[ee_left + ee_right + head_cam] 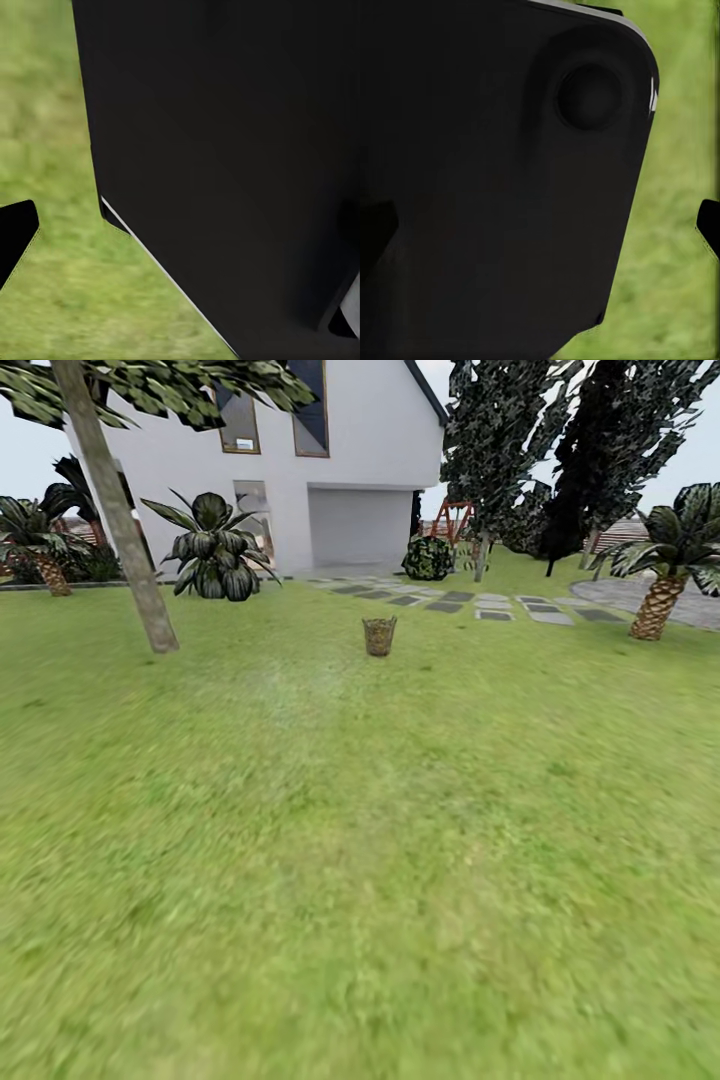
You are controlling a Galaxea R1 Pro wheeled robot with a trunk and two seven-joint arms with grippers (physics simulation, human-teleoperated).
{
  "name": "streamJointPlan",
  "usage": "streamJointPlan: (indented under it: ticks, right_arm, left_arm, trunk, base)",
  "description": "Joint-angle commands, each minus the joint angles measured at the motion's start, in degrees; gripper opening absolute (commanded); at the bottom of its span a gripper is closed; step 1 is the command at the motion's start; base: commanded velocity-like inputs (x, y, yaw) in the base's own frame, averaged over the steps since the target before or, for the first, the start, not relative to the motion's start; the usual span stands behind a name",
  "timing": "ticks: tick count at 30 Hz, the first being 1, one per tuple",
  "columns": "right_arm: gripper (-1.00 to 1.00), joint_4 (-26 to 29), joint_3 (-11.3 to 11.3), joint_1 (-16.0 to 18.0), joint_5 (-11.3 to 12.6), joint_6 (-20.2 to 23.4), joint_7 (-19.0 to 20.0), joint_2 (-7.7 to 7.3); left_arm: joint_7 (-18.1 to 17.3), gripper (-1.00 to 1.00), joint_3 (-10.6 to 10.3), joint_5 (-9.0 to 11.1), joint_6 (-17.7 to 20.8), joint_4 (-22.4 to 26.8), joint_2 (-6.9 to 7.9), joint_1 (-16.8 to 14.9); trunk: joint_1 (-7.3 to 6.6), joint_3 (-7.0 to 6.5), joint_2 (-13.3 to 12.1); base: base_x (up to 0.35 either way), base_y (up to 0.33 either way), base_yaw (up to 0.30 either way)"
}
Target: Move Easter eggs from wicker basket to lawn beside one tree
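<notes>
1. The basket (379, 636) stands upright on the lawn (360, 860), far ahead and about centre, well apart from the robot. Left of it, somewhat apart, rises the pale leaning trunk of a tree (118, 510).
2. The eggs are too small to make out at this range; whether all three lie inside cannot be told.
3. Handling, as a judgement: eggs of that kind should be light, rigid and smooth, so they would tend to slip and roll. A hold across the widest part of the egg, fingers on opposite sides, looks safest. The basket is probably light as well and could tip if pushed at the rim.
4. Tools: the wrist views are mostly blocked by dark robot body, with a black tip at the left edge of the left view and at both side edges of the right one. Whether either gripper is spread or pressed together, I cannot tell.
5. The head view gives the whole layout: house (300, 470), stepping stones (470, 602), palm (660, 575) far right. The wrist views add only blurred grass close below.
</notes>
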State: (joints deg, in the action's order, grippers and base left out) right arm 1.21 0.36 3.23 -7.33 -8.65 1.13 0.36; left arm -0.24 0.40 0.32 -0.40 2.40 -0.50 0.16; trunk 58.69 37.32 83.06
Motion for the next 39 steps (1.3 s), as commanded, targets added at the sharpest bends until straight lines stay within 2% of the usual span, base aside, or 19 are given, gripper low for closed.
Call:
streamJointPlan:
  ticks: [1,39]
  right_arm:
    - [1.00,-0.02,-0.03,0.02,-0.39,-0.15,0.01,-0.01]
    - [1.00,-0.06,-0.01,0.02,-0.41,-0.21,0.03,0.08]
  left_arm:
    - [-0.02,1.00,0.04,0.04,-0.04,0.07,-0.01,0.02]
    - [-0.02,1.00,0.04,0.04,-0.04,0.08,-0.01,0.02]
  trunk:
    - [0.03,0.04,0.01]
    - [0.03,0.04,0.01]
  base:
    - [0.340,0.000,0.000]
    - [0.340,0.000,0.000]
